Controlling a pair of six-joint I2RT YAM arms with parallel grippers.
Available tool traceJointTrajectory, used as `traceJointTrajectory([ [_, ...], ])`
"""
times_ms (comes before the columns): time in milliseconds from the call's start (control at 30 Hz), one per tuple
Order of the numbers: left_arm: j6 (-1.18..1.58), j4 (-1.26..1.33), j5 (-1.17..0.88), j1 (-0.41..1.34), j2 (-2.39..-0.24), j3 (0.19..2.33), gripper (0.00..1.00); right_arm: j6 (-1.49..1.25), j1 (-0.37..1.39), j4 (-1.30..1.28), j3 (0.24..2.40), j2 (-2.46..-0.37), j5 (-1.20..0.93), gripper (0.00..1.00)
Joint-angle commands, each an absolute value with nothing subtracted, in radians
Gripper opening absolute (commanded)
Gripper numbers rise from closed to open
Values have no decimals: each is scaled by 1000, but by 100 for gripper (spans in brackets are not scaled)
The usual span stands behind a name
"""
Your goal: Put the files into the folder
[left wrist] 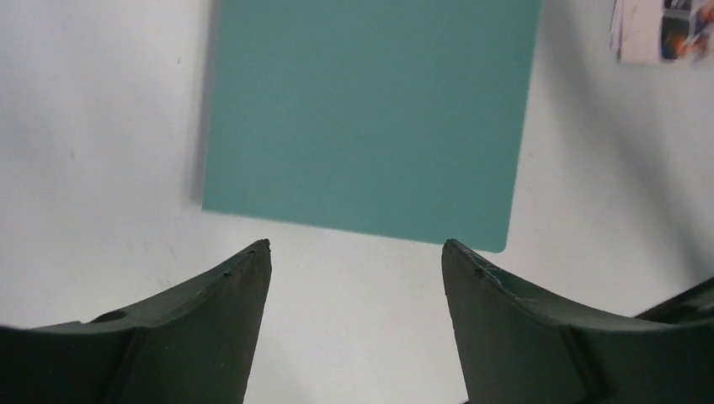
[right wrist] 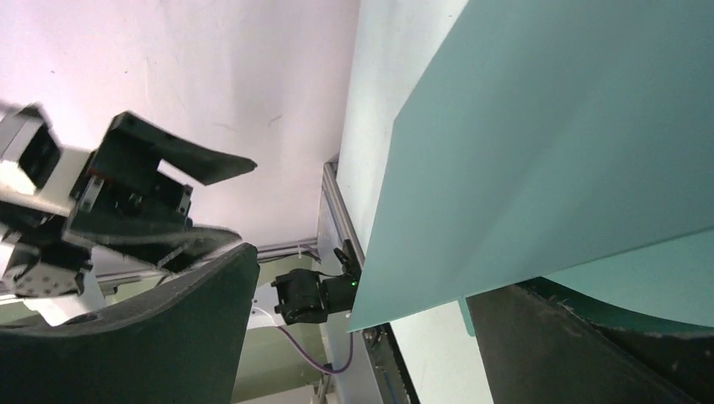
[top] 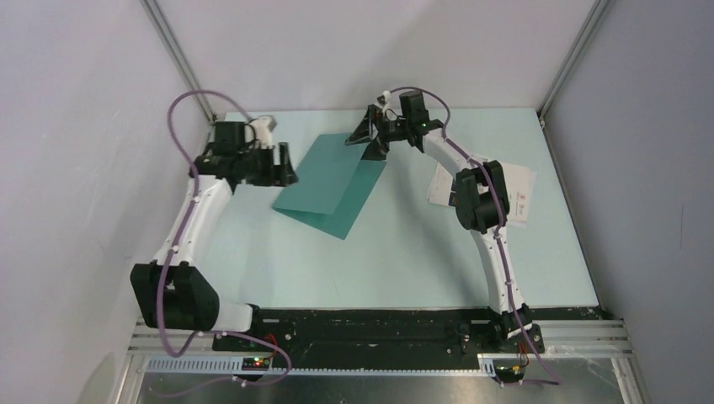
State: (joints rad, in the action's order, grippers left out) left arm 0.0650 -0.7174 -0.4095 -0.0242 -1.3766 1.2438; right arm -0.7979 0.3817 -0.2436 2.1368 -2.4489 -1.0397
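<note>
Nearest you, the pale, smooth table [top: 404, 261] runs away from the arms' black bases. On its right side the files [top: 524, 192] lie flat, thin white sheets partly hidden under the right arm's elbow. From the left wrist camera you can make out colourful photos on one of them. Further in, left of centre, the folder [top: 324, 189] lies askew to the table's edges. It is a thin, matte teal rectangle with rounded corners, and its long sides seem to run from near-left to far-right. Its upper cover is tilted up along the far-right end. Your left gripper [left wrist: 354, 248] hovers just beside the folder's left edge, its dark curved fingers spread with nothing between them. Farthest off, your right gripper [top: 370, 141] sits at the folder's far corner. Its jaws stand wide apart, and the raised cover rests against one finger without being pinched.
</note>
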Motion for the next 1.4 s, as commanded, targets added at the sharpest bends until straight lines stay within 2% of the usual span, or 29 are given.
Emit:
traceJointTrajectory([
  [0, -108, -733, -86, 170, -1403, 1325, 79, -880, 409, -141, 2217, -2473, -1094, 94],
  [367, -169, -652, 242, 566, -1578, 1446, 81, -954, 415, -88, 2265, -2497, -1106, 94],
  [633, -223, -651, 377, 629, -1709, 1494, 76, -976, 401, -78, 2256, -2496, -1108, 94],
  [767, -251, -651, 411, 628, -1755, 1527, 61, -975, 395, -80, 2252, -2496, -1104, 94],
  [800, -261, -650, 416, 628, -1761, 1534, 49, -975, 394, -82, 2250, -2496, -1102, 94],
  [833, -266, -650, 419, 629, -1766, 1546, 42, -972, 392, -85, 2245, -2495, -1102, 94],
  [867, -282, -650, 418, 627, -1768, 1552, 24, -970, 391, -89, 2242, -2495, -1100, 94],
  [900, -290, -650, 411, 627, -1770, 1562, 16, -962, 388, -94, 2236, -2494, -1099, 94],
  [933, -298, -650, 410, 626, -1769, 1567, 4, -956, 385, -109, 2234, -2493, -1096, 95],
  [1000, -289, -651, 403, 623, -1765, 1585, 1, -934, 366, -134, 2218, -2483, -1095, 97],
  [1233, -189, -664, 369, 603, -1710, 1674, 0, -886, 212, -130, 2089, -2327, -1166, 99],
  [1367, -36, -674, 166, 516, -1672, 1733, 0, -816, 145, -145, 1989, -2231, -1215, 97],
])
